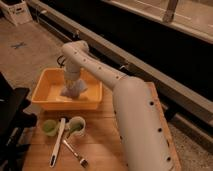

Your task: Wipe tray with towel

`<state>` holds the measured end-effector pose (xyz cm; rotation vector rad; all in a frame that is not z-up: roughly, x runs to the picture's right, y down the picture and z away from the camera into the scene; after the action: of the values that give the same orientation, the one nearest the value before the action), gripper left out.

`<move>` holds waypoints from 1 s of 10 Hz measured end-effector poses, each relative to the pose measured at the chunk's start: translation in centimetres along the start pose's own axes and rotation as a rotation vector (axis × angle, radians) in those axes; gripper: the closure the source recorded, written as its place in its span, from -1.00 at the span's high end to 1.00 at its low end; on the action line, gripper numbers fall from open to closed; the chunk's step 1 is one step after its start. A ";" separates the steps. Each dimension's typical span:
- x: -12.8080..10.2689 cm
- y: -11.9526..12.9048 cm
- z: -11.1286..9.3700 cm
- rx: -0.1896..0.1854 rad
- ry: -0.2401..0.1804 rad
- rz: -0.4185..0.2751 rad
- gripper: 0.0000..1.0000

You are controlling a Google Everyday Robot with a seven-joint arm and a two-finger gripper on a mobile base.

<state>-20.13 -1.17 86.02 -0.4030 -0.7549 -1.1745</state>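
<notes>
Wiping is your step in hand: the hand (pixel 73 83) sits low inside the tray (pixel 55 104) on the bench (pixel 100 146), towel (pixel 74 92) bunched under it toward one end of the tray, grip shut on the cloth, so next drag the towel across the tray's bare floor.

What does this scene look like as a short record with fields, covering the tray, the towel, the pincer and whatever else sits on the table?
tray: yellow, on the wooden table, far left part
towel: pale, bunched, on the tray floor toward its right side
pincer: down inside the tray, at the top of the towel
arm: reaches in from the lower right
cups: one green and one white in front of the tray
white utensil: lies between the cups
fork: to its right
</notes>
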 end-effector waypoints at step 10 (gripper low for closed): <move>0.5 1.9 2.9 -0.005 -0.050 0.047 -1.00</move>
<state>-19.14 1.01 88.56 -0.4538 -0.7821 -1.1261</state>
